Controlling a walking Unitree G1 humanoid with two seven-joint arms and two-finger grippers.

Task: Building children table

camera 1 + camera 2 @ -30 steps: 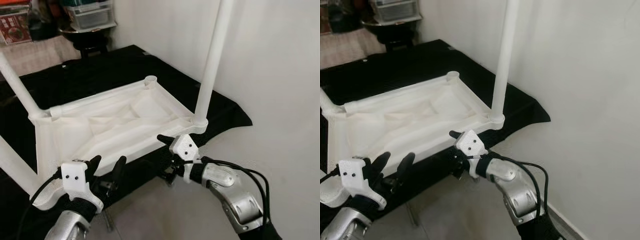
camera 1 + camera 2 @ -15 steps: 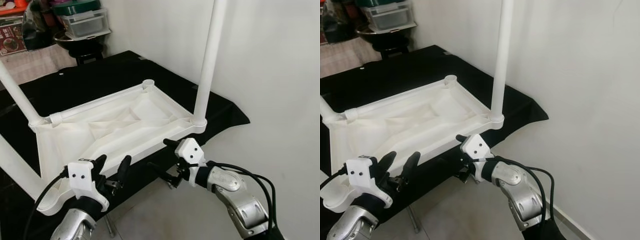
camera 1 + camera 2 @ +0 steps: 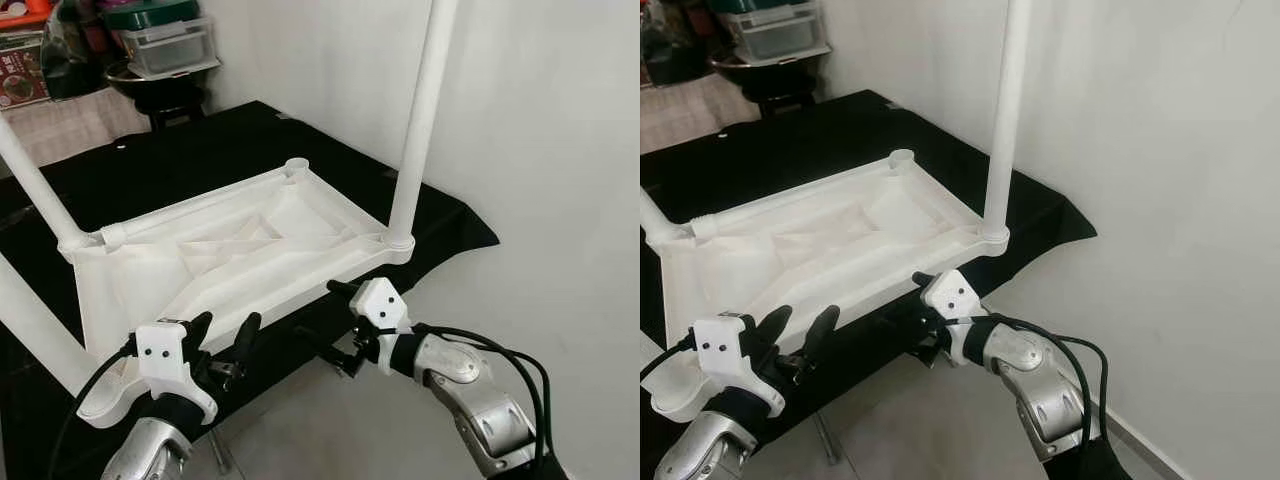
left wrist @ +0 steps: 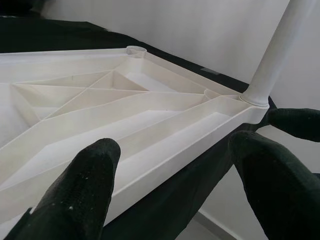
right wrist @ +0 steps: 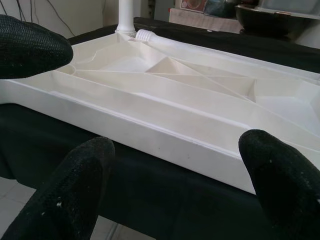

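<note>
White plastic tabletop (image 3: 240, 255) lies upside down on the black cloth (image 3: 200, 150), ribbed underside up. Legs screwed in: one upright at the 3 o'clock corner (image 3: 418, 120), one at 9 o'clock (image 3: 35, 180), another at the near-left corner (image 3: 30, 335). Far corner socket (image 3: 297, 165) at 12 o'clock has no leg in it. A loose leg (image 5: 200, 47) lies along the far edge. Left gripper (image 3: 222, 335) at 7 o'clock, fingers spread, holding nothing, just off the near rim. Right gripper (image 3: 335, 320) at 5 o'clock, fingers spread, holding nothing. Clear storage bin (image 3: 170, 45) at 11 o'clock; contents unclear.
</note>
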